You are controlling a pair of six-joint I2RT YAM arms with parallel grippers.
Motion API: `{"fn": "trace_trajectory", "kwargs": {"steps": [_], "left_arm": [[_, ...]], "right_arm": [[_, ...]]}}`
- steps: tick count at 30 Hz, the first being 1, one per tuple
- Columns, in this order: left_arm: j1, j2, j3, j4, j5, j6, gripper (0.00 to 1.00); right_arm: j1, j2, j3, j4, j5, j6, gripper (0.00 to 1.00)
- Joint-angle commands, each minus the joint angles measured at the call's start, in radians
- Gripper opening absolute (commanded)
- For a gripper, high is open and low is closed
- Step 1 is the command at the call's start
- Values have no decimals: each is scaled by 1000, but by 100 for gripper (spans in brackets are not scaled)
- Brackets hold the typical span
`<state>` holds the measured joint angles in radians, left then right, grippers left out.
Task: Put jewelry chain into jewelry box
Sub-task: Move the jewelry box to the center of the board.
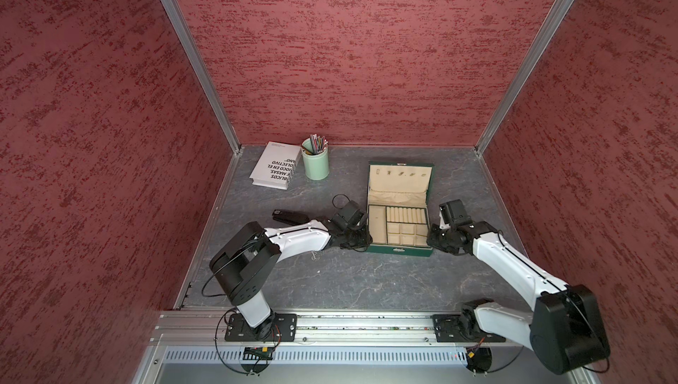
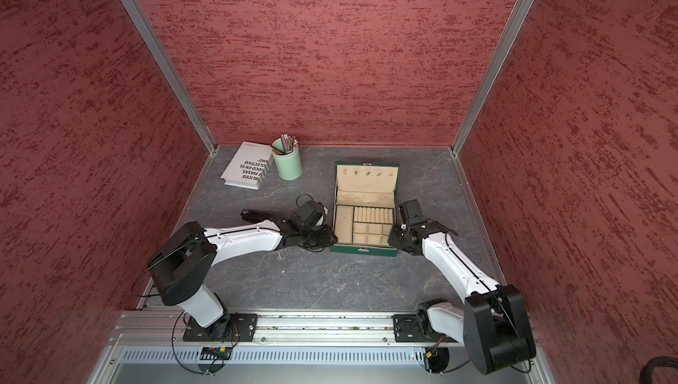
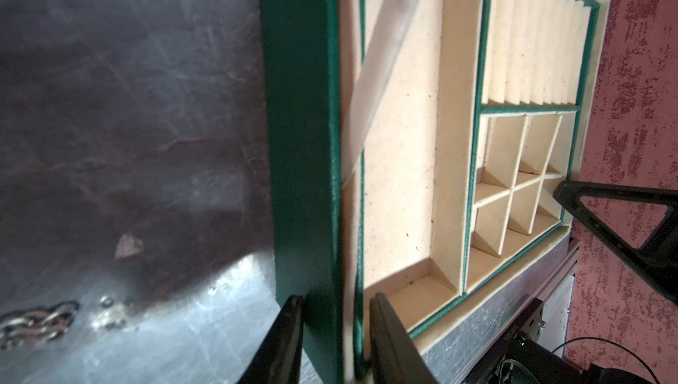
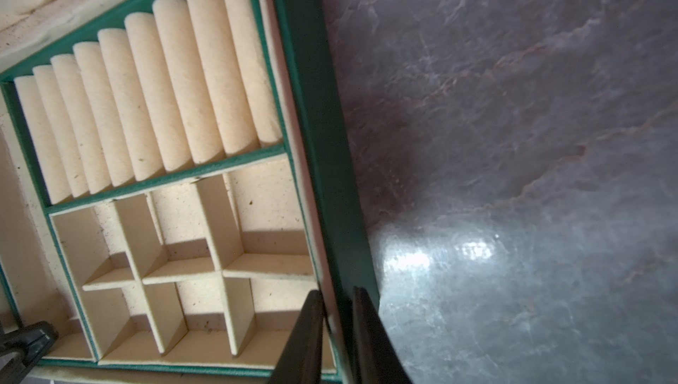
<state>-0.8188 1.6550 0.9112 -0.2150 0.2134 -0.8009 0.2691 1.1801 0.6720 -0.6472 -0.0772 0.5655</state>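
while the jewelry chain (image 1: pixel 317 255) lies in a small heap on the grey marbled table (image 1: pixel 367 283), outside the jewelry box (image 1: pixel 400 252) and to the left of its front left corner, both arms are at the box itself. in both top views the chain peeks out from under the left forearm, apart from the box; the left wrist view shows a few of its links on the table (image 3: pixel 36 321), well clear of the green wall. the box sits with its lid (image 1: pixel 400 177) raised at the back, and its ring rolls (image 1: pixel 406 214), small compartments (image 1: pixel 403 233) and long side compartment (image 1: pixel 377 224) hold nothing that can be seen. the left gripper (image 3: pixel 335 342) straddles the box's left wall near the front corner, one finger outside and one inside the long compartment, pinching that wall. the right gripper (image 4: pixel 337 334) straddles the right wall near the front in the same way, its fingers pressed close on either side of the wall. at the back left of the table a white book (image 1: pixel 273 166) lies beside a mint-green pencil cup (image 1: pixel 315 166), and a black stapler (image 1: pixel 290 217) rests just behind the left arm.
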Motion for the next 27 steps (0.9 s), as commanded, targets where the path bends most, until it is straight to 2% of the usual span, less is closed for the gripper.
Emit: {"fn": "trace_trajectory", "kwargs": {"steps": [1, 9, 16, 17, 21, 27], "left_arm": [[-27, -11, -47, -23, -28, -36, 33], [-38, -89, -121, -50, -72, -73, 34], [-55, -134, -150, -103, -112, -80, 38], [-54, -145, -144, -121, -127, -74, 43], [-53, -207, -96, -256, -213, -45, 70], [-45, -337, 0, -485, -380, 5, 86]], "right_arm": [[63, 0, -14, 3, -28, 61, 18], [154, 37, 0, 30, -22, 115, 18], [168, 34, 28, 6, -7, 118, 22], [168, 27, 39, -5, 4, 114, 25], [163, -11, 115, -96, 55, 96, 46], [145, -110, 226, -215, 124, 58, 61]]}}
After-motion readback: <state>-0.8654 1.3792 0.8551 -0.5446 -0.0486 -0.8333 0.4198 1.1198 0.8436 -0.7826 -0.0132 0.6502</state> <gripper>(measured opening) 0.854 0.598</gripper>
